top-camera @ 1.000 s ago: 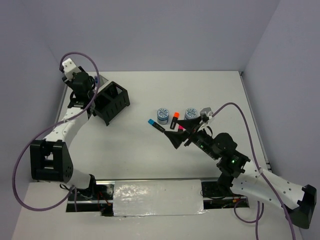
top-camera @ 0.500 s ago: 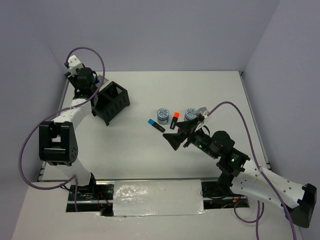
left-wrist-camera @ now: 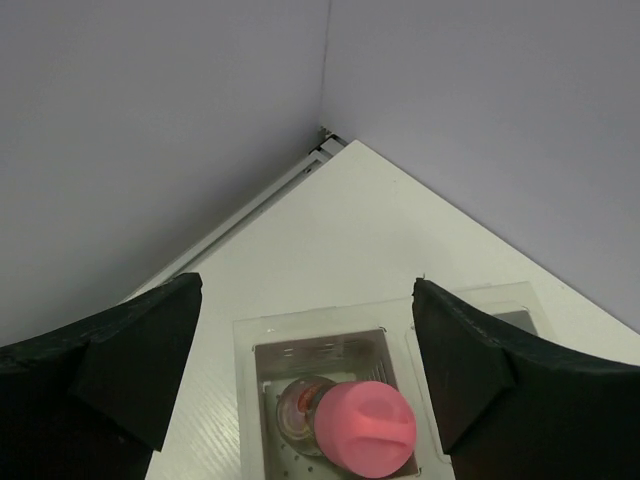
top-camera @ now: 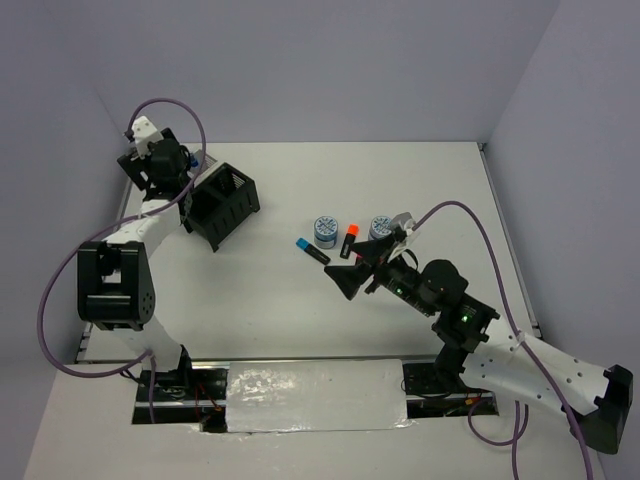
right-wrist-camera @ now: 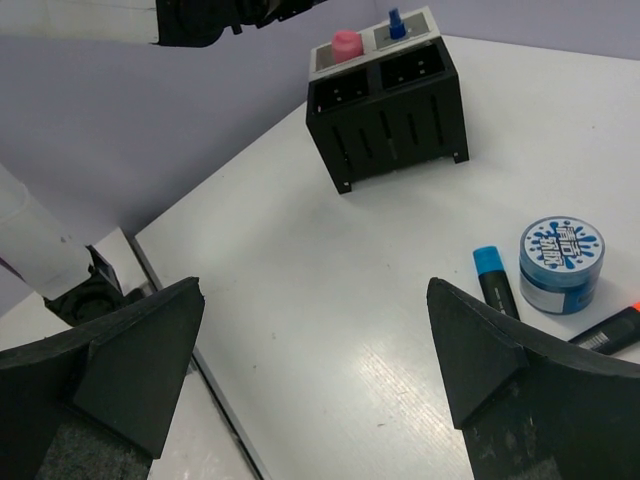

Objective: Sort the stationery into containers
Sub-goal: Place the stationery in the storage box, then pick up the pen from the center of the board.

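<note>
Lavender walls [top-camera: 330, 60] enclose a white table [top-camera: 280, 310] edged by a shiny strip [top-camera: 315, 395].

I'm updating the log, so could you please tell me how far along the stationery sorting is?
Done: the pink stick and blue-capped bottle stand in the two grey cups next to the black organiser. In hand: nothing; the left gripper and right gripper are both open and empty. Left: two tins, the blue-capped marker and orange-capped marker lie on the table.

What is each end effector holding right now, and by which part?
Nothing. The left end effector is open, and the pink stick stands free in its grey cup beneath. The right end effector is open above the table.
</note>
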Available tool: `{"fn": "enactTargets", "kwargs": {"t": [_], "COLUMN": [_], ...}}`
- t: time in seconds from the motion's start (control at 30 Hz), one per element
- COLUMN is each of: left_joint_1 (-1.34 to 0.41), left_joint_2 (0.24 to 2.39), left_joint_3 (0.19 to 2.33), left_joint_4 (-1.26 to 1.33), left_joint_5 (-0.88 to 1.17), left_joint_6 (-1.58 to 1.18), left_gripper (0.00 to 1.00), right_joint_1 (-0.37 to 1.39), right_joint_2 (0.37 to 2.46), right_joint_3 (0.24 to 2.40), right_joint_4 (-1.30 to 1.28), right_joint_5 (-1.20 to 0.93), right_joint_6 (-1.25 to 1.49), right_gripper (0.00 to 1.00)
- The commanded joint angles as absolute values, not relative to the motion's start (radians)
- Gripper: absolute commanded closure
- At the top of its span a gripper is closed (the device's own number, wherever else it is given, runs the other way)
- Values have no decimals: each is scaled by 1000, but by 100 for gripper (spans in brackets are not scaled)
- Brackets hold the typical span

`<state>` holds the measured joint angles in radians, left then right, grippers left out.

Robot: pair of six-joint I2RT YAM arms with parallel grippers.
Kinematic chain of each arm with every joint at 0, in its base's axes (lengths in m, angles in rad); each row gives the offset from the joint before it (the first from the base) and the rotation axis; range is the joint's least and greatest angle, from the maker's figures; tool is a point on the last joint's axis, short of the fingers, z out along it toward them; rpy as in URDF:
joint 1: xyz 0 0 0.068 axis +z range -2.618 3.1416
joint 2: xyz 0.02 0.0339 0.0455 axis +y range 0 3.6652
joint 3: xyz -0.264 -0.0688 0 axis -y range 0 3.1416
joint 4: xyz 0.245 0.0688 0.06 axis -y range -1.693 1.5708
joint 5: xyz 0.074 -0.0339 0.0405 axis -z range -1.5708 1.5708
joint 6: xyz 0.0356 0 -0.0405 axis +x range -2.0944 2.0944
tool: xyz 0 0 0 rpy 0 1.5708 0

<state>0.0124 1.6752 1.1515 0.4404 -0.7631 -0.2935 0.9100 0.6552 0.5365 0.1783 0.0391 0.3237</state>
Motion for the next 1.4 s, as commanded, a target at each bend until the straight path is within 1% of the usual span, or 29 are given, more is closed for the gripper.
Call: {"fn": "enactTargets", "kwargs": {"t": [0.0,0.07,0.1,0.17,0.2,0.23,0.27,0.3,0.33,0.37,0.4,0.43,0.47,0.5,0.53,0.57,0.6,0.67,0.77,0.93,0.97,1.07,1.1,1.17,1.23,1.27,1.3,1.33,1.37], "left_joint_1": [26,26,26,25,25,22,20,21,20,20,18,14,6,-26,-47,-89,-104,-113,-118,-118,-118,-117,-117,-117,-117,-117,-117,-117,-117], "left_joint_2": [1637,1600,1585,1531,1517,1505,1491,1488,1488,1488,1480,1470,1421,1386,1344,1251,1209,1096,990,948,942,914,920,934,945,945,946,945,945], "left_joint_3": [1149,1163,1181,1219,1248,1325,1377,1497,1556,1613,1682,1686,1666,1573,1513,1443,1319,1180,1077,1043,1025,982,979,988,986,985,985,985,986], "left_joint_4": [471,422,396,264,200,134,-37,-145,-251,-452,-544,-611,-668,-675,-669,-654,-640,-634,-627,-693,-687,-635,-631,-647,-641,-638,-637,-637,-631], "left_joint_5": [-769,-767,-765,-769,-770,-769,-737,-703,-665,-622,-526,-471,-421,-364,-350,-351,-351,-322,-241,-395,-399,-339,-337,-345,-318,-308,-293,-278,-226], "left_joint_6": [-314,-336,-348,-409,-440,-499,-532,-566,-631,-658,-699,-698,-686,-663,-649,-629,-600,-557,-482,-417,-419,-410,-407,-406,-403,-402,-400,-402,-402], "left_gripper": [1,1,1,1,1,1,1,1,1,1,1,1,1,1,1,1,1,1,1,1,1,1,1,1,1,1,1,1,1], "right_joint_1": [916,916,911,888,847,826,806,786,752,738,732,713,706,700,689,684,678,658,647,649,646,649,647,646,646,646,647,649,652], "right_joint_2": [663,692,713,803,842,879,950,988,1024,1102,1142,1181,1256,1290,1316,1357,1376,1425,1512,1647,1663,1730,1749,1749,1726,1717,1694,1675,1655], "right_joint_3": [574,587,618,662,684,724,736,751,756,764,787,799,811,836,845,851,859,871,909,946,963,1002,1003,980,933,919,907,879,864], "right_joint_4": [192,166,99,7,-90,-138,-181,-239,-259,-274,-313,-327,-345,-354,-360,-360,-353,-338,-331,-318,-318,-345,-353,-351,-318,-313,-308,-295,-287], "right_joint_5": [75,113,199,270,281,290,301,308,311,319,371,382,385,391,400,408,411,388,351,331,339,354,359,360,336,327,318,310,301], "right_joint_6": [314,316,333,373,412,445,506,529,549,570,581,587,588,591,594,598,598,589,574,577,578,581,586,600,612,617,623,633,635], "right_gripper": [0,0,0,0,0,0,0,0,0,0,0,3,6,9,19,22,27,29,32,36,37,47,55,60,69,79,85,89,96]}}
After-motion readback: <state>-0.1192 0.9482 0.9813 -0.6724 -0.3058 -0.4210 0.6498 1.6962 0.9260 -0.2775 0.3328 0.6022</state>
